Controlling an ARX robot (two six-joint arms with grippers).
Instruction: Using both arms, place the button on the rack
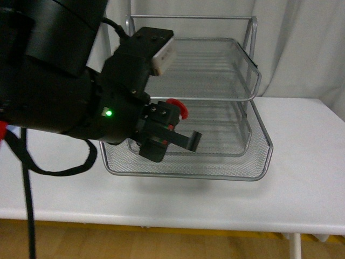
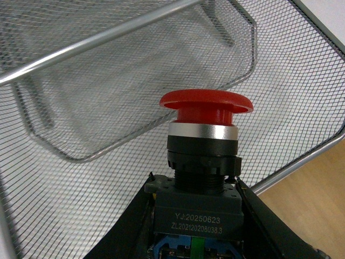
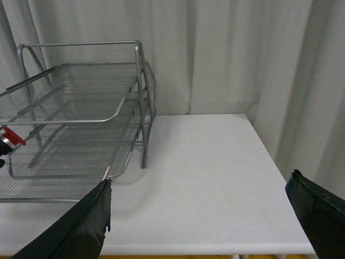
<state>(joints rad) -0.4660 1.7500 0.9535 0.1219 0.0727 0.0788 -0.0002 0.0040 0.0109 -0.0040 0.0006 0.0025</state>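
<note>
My left gripper [image 1: 170,135] is shut on the button [image 1: 177,109] and holds it over the front left of the rack's [image 1: 226,81] lowest tier. In the left wrist view the red mushroom cap [image 2: 206,105] points into the mesh of the rack [image 2: 97,91]. The dark body sits between my fingers [image 2: 126,232], and the gripper [image 2: 195,221] is clamped on it. My right gripper [image 3: 199,216] is open and empty in front of the white table, facing the space to the right of the rack [image 3: 97,97]. The button's cap [image 3: 12,136] shows at that view's edge.
The rack stands on a white table [image 1: 302,162] before a pale curtain [image 3: 226,48]. The bulky black left arm [image 1: 48,70] fills the left of the front view, with a cable [image 1: 27,162] hanging down. The table's front edge [image 1: 215,224] is close.
</note>
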